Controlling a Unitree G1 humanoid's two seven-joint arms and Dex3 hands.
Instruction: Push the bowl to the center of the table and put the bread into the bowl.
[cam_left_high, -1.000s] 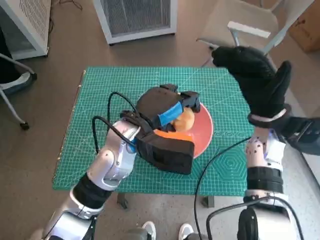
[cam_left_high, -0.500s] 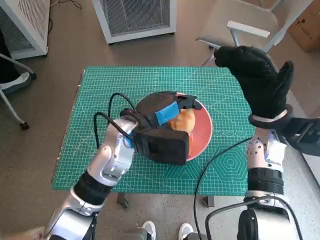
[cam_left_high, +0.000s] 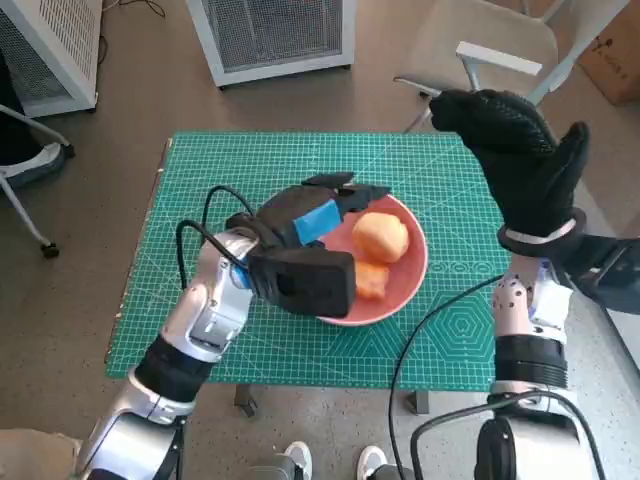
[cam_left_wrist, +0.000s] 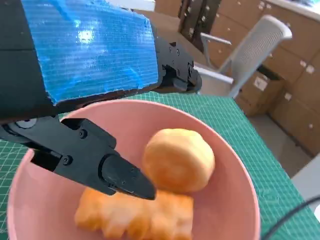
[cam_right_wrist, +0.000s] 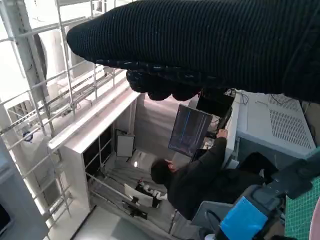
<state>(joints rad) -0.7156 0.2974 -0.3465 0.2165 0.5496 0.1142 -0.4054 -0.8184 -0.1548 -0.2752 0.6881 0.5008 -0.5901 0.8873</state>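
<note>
Now | one bowl | two breads inside | left hand empty

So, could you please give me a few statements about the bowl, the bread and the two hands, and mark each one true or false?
1. The round bread lies inside the pink bowl. True.
2. The left hand grips the bread. False: its fingers are spread over the bowl's edge and hold nothing.
3. The right hand presses on the bowl. False: it is raised beside the table, apart from the bowl.
4. The bowl stands on the green mat. True.
5. A second orange piece lies in the bowl against the bread. True.
</note>
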